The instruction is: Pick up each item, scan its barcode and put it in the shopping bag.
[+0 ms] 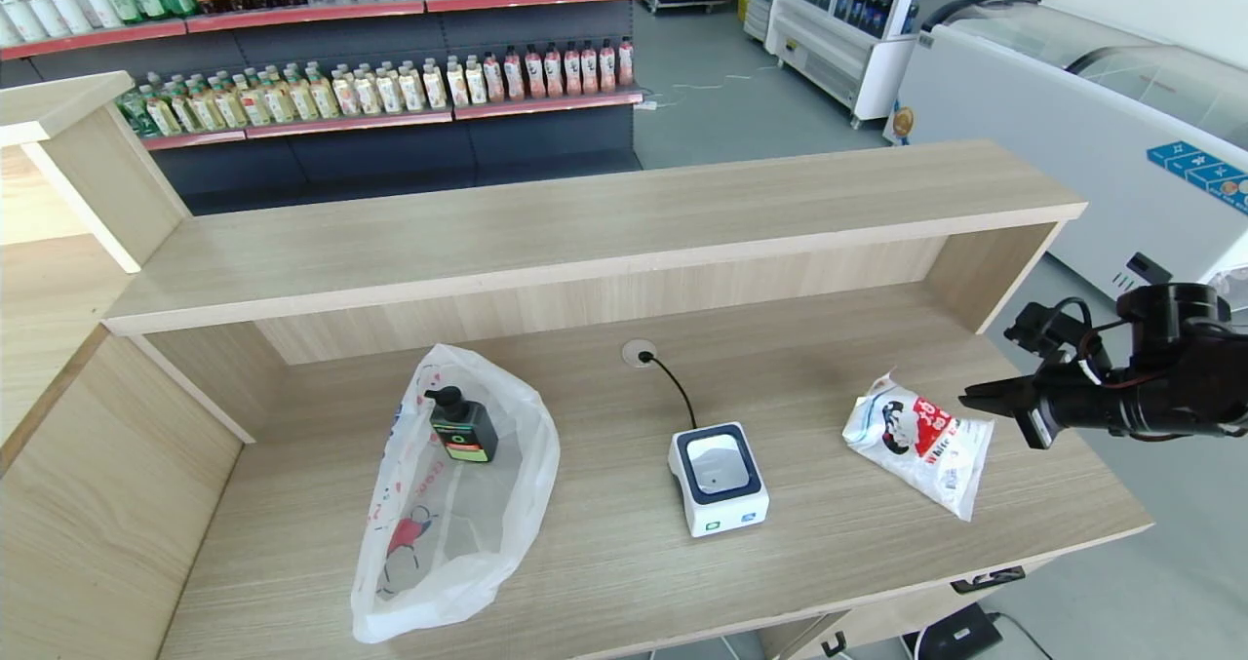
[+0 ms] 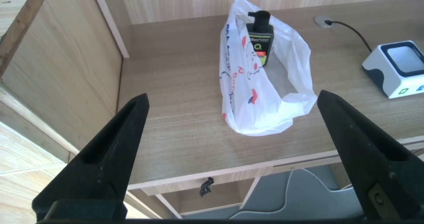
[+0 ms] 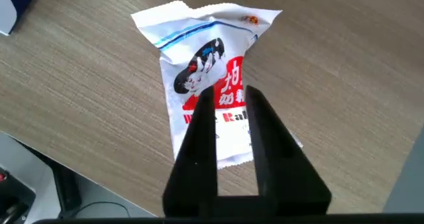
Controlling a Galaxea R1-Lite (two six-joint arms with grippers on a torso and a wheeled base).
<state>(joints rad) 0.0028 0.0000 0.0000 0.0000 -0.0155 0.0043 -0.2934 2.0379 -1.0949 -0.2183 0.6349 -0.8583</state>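
Note:
A white shopping bag lies open on the wooden counter, left of centre, with a dark pump bottle inside it. The barcode scanner sits mid-counter, window up. A white snack packet with red and black print lies flat to the right. My right gripper hovers just right of and above the packet; its fingers stand close together with nothing between them. My left gripper is wide open off the counter's front left, facing the bag and bottle.
A raised wooden ledge runs along the counter's back, with side walls at both ends. The scanner's black cable runs to a grommet hole. Drink shelves and freezers stand beyond. Bare counter lies between the bag and the scanner.

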